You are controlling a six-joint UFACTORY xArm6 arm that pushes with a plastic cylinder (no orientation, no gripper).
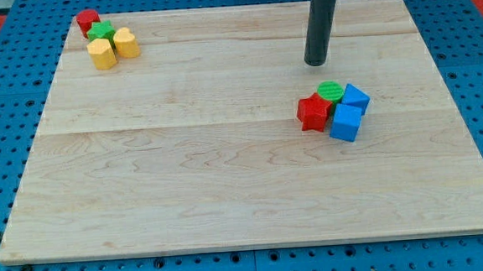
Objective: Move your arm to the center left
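Camera view: my tip [316, 64] rests on the desk [227, 178] at upper right, just above a touching cluster: green cylinder [330, 90], red block [313, 113], blue cube, blue triangular block. No fingers fitted. Top-left cluster: red block [88, 21], green block [100, 31], two yellow blocks [101, 53] [126, 43].

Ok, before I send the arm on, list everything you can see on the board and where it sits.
Red block: one, top-left corner.
Green block: one, below it, star-like.
Yellow blocks: two, below the green one.
Green cylinder: one, right of centre.
Red star block: one, lower left of the cylinder.
Blue blocks: two, right of the cylinder.
Wooden board: one, light wood.
My tip: dark rod, just above the right cluster, apart from it.
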